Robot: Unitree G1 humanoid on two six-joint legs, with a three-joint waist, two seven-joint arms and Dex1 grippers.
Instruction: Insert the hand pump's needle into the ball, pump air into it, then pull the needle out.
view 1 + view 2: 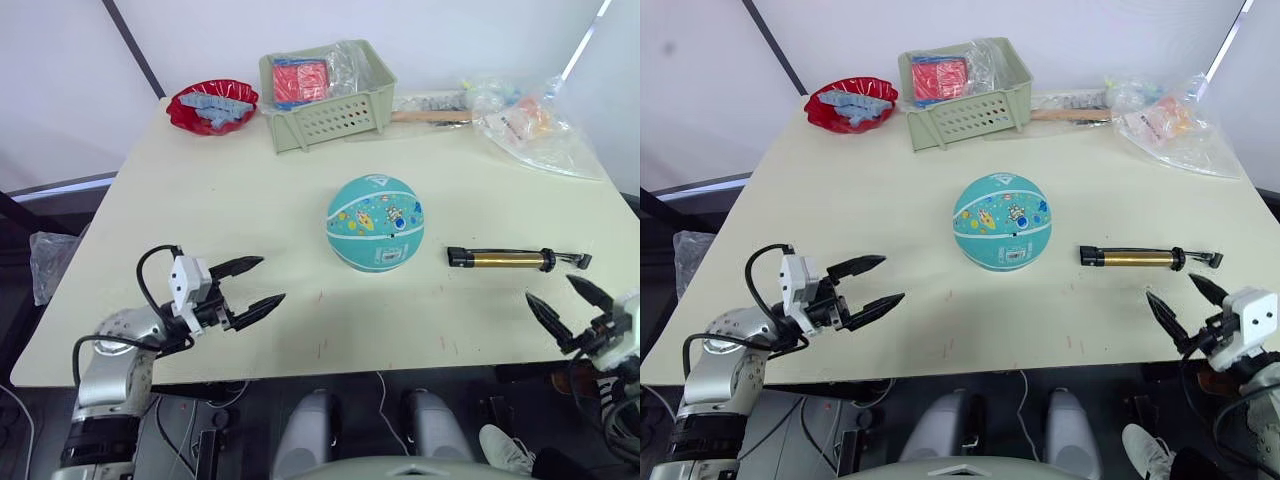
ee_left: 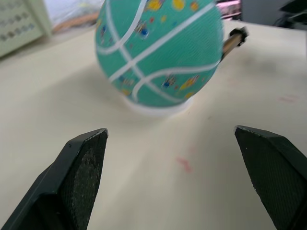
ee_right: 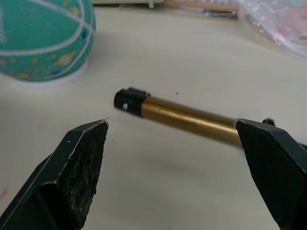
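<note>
The teal ball [image 1: 375, 222] with white seams and cartoon prints rests on a low white ring [image 2: 156, 106] at the table's middle. To its right lies the hand pump [image 1: 500, 260], its gold barrel [image 3: 189, 117] flat on the table and its black handle end pointing right. I cannot make out the needle. My left gripper [image 1: 272, 279] is open over the near left of the table, pointing at the ball from a hand's length away. My right gripper [image 1: 549, 287] is open at the near right edge, just short of the pump, holding nothing.
A green basket [image 1: 325, 95] with a red packet stands at the back. Left of it is a red bowl [image 1: 212, 105]. Crumpled plastic bags [image 1: 530, 120] and a wooden stick [image 1: 430, 117] lie at the back right. The table's front edge [image 1: 330, 370] runs below both grippers.
</note>
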